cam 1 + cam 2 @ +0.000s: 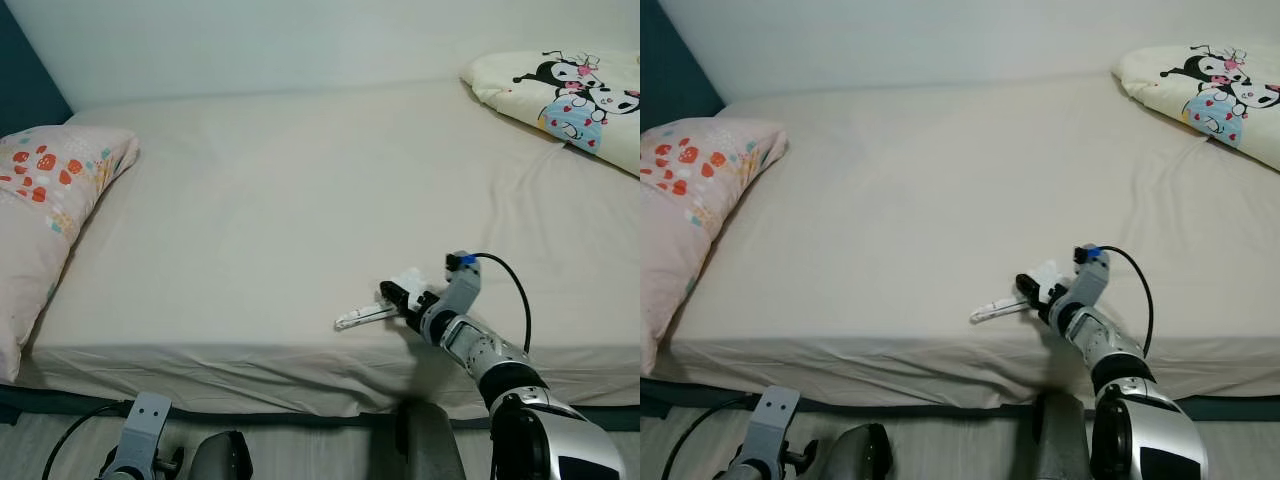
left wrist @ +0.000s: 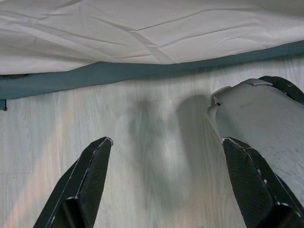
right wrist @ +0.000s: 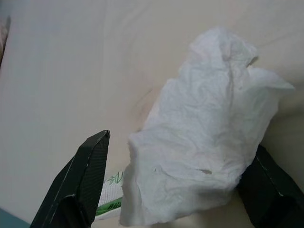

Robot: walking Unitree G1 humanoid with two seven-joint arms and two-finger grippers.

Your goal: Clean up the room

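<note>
Bed (image 1: 300, 200): beige sheet stretching wide, light wall running behind its far edge, pale wood floor (image 2: 142, 142) showing below its front edge.
Pillow (image 1: 45, 200): lying at the bed's left edge, patterned with red shapes.
Quilt (image 1: 570, 100): cartoon-printed, sitting at the far right corner.
Right hand (image 3: 175, 190): reaching over the front edge right of the middle, fingers parted around a crumpled white tissue (image 3: 204, 142); whether they are pressing it, I cannot tell.
Wrapper (image 1: 362, 317): thin white strip with green print, lying on the sheet just beside the tissue.
Left hand (image 2: 166, 190): hanging idle over the floor, fingers standing wide apart, holding nothing.
</note>
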